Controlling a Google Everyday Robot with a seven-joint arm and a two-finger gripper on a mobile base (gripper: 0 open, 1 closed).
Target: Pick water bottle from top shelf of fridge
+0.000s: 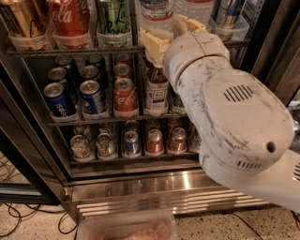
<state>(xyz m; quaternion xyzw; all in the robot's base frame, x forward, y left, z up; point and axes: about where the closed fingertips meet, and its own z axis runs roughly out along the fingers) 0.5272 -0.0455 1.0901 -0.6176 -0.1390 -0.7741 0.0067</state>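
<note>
The scuffed white plastic arm (234, 126) hides the right of the fridge (164, 187), and its cream pincer (168, 33) sits at the dark wire top shelf (70, 50), just before the water bottle (157, 14). That clear ribbed bottle stands upright in a clear tray right of the tall cans (70, 16), its top cut off. I cannot tell whether the shut pincer is holding anything.

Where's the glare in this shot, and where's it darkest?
Camera view: glare streaks the steel base grille; the bottom row of cans sits in shadow; the gripper, up at the top shelf by the water bottle, is brightly lit.
</note>
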